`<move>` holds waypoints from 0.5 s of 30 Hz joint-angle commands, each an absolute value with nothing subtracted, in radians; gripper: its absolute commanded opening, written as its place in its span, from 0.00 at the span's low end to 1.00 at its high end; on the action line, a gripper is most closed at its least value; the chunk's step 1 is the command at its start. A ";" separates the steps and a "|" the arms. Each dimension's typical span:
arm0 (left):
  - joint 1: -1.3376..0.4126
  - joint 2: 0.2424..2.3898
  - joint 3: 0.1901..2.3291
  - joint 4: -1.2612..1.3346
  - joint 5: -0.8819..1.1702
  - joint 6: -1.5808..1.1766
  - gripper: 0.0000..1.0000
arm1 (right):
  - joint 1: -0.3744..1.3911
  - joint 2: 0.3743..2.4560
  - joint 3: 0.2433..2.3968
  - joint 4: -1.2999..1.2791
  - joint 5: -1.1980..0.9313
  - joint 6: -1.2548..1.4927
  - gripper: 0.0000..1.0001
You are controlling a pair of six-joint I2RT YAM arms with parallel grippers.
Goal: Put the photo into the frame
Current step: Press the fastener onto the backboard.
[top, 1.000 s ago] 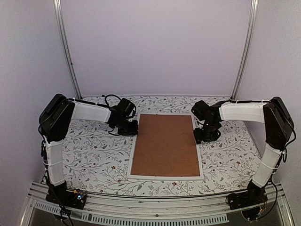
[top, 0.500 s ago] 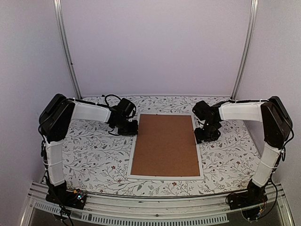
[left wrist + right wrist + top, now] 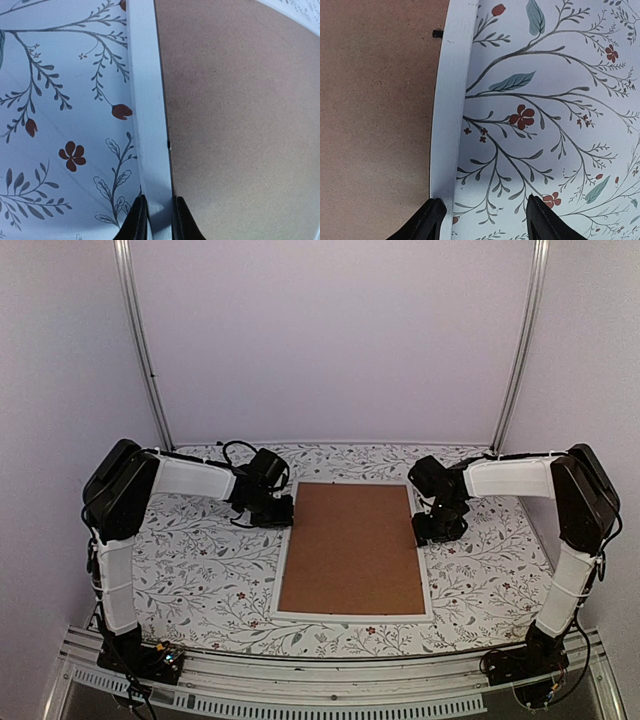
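Likely a late step: frame [image 3: 350,617] face down mid-table, backing board [image 3: 352,548] inside, photo out of sight, left gripper [image 3: 159,201] pinching its left rail narrowly, right gripper [image 3: 485,205] spread wide at the right rail; next, close that one for an even lift.

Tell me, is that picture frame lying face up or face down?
Face down: the brown backing board fills the frame, with only its white border showing around it.

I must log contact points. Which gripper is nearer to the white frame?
Left. The left gripper straddles the white border of the frame, fingers against both sides. The right gripper is open beside it: one finger at the border's edge, the other over the tablecloth.
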State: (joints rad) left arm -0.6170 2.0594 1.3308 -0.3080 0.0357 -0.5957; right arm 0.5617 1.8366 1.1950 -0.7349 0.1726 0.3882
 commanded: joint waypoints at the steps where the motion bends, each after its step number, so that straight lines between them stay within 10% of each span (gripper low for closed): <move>1: -0.639 2.077 1.313 -0.325 0.063 -0.577 0.00 | 0.571 1.861 1.184 -0.734 0.158 0.397 0.61; 15: -0.638 2.072 1.305 -0.323 0.063 -0.582 0.00 | 0.626 1.882 1.198 -0.745 0.160 0.451 0.61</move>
